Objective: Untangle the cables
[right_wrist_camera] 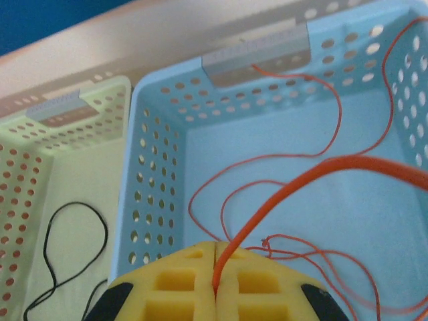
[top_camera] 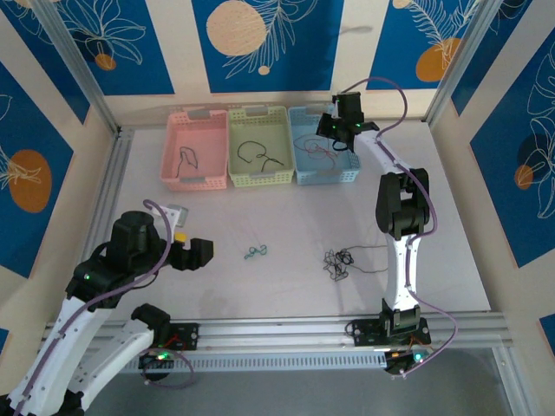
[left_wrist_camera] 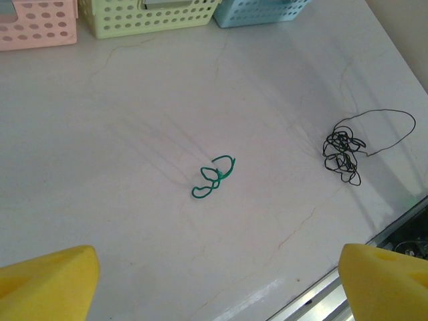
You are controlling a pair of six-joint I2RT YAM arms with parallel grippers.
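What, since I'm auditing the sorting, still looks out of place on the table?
A knotted black cable tangle and a small green cable lie loose on the table, unsorted. The right claw pinches a red-orange cable over the blue basket.

Open table [left_wrist_camera: 134,100] surrounds green cable [left_wrist_camera: 214,177] and black tangle [left_wrist_camera: 344,154].

No legible text, labels or numbers

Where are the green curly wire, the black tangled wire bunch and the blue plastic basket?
Green curly wire [left_wrist_camera: 218,174]: left wrist view, its knotted middle.
Black tangled wire bunch [left_wrist_camera: 341,151]: left wrist view, the knot's centre.
Blue plastic basket [right_wrist_camera: 157,200]: right wrist view, its left wall.
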